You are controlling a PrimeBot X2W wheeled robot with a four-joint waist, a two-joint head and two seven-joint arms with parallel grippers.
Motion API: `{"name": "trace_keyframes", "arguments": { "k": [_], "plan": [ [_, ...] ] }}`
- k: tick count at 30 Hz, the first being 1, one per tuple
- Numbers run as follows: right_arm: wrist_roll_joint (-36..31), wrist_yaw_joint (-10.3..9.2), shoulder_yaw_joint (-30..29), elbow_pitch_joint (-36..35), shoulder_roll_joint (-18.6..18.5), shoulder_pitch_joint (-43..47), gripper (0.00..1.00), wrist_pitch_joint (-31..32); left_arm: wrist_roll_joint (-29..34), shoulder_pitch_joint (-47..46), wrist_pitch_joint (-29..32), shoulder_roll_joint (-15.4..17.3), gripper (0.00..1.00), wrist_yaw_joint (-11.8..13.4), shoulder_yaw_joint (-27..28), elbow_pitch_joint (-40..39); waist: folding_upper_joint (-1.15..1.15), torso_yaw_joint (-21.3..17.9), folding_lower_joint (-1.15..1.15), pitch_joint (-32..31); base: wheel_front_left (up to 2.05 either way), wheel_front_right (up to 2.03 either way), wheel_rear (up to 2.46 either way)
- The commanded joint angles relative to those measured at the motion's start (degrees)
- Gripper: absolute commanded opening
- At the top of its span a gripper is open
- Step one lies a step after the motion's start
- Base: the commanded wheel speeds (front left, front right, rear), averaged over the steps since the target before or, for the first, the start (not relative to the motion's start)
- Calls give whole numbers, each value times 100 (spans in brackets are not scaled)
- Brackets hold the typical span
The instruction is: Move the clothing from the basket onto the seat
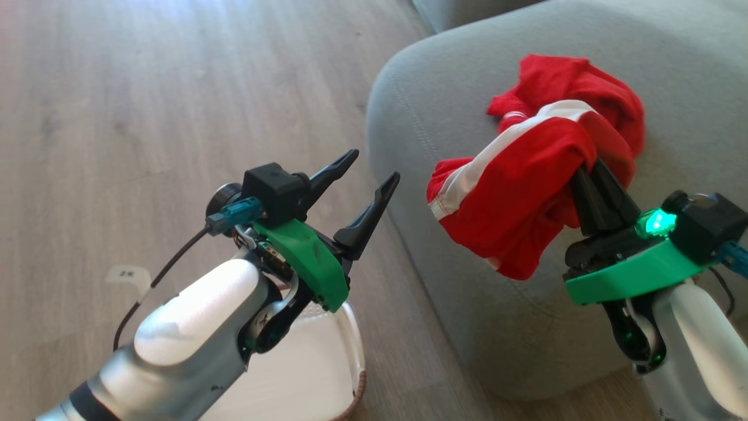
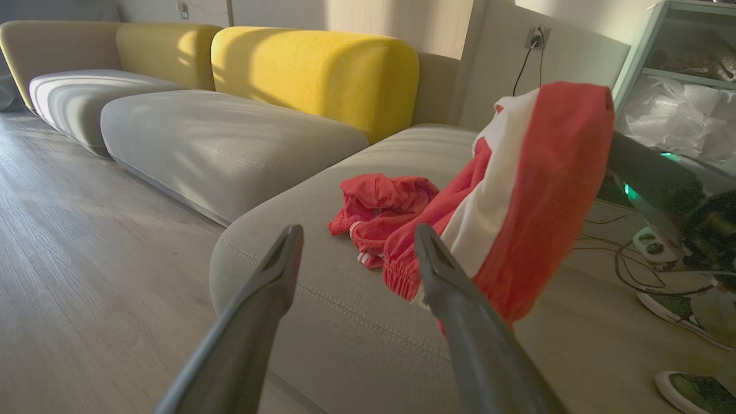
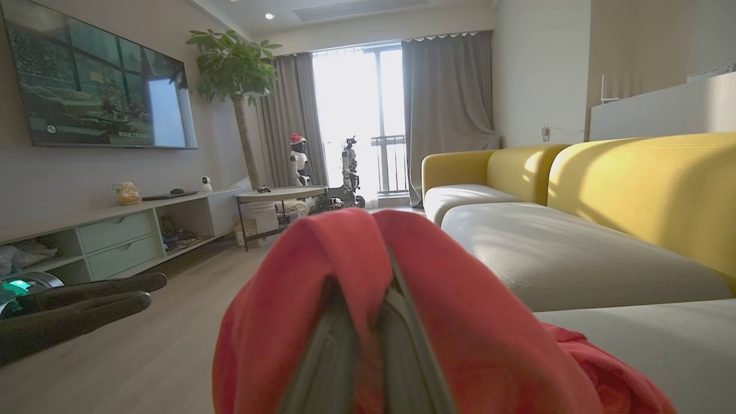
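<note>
Right jaws: the right gripper point(image 1: 591, 178) is clenched on a bunched fold of the held garment point(image 1: 514, 204); red cloth is wrapped over both fingertips.
Left jaws: the left gripper point(image 1: 374, 165) is spread wide, with nothing between its fingers; it is held in the air beside the seat's corner.
Held garment: it hangs in a loose lump from the right jaws, above the seat point(image 1: 467, 280) near its front edge. Whether its lower hem touches the cushion cannot be told.
Handling: the garment is judged light, soft and limp, with no shape of its own. It is expected to drop in a heap when let go. A thick gathered fold is judged the best hold, since a single thin layer could slip out.
Second garment: the second garment point(image 2: 379, 204) is crumpled on the seat, just behind the held one.
Basket: the basket point(image 1: 361, 380) stands on the floor below the left arm, next to the seat. No cloth is seen in its visible part.
</note>
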Motion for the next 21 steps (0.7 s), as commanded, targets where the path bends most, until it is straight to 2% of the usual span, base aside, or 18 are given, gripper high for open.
{"name": "trace_keyframes", "arguments": {
  "k": [1, 11, 21],
  "plan": [
    [-52, -1, 22, -263, -77, -43, 0, -55, 60, -267, -57, 171, 100, 27, 224, -162, 0, -203, 0, 75, 0, 0, 0],
    [-147, -1, -266, -679, 34, 322, 0, -55, 90, -269, -71, 180, 100, 30, 157, -225, 0, -855, 0, 237, 0, 0, 0],
    [-250, -1, -522, -972, 229, 580, 0, -55, 87, -308, -64, 160, 100, 46, 128, -237, 0, -1031, 0, 373, 0, 0, 0]
  ]
}}
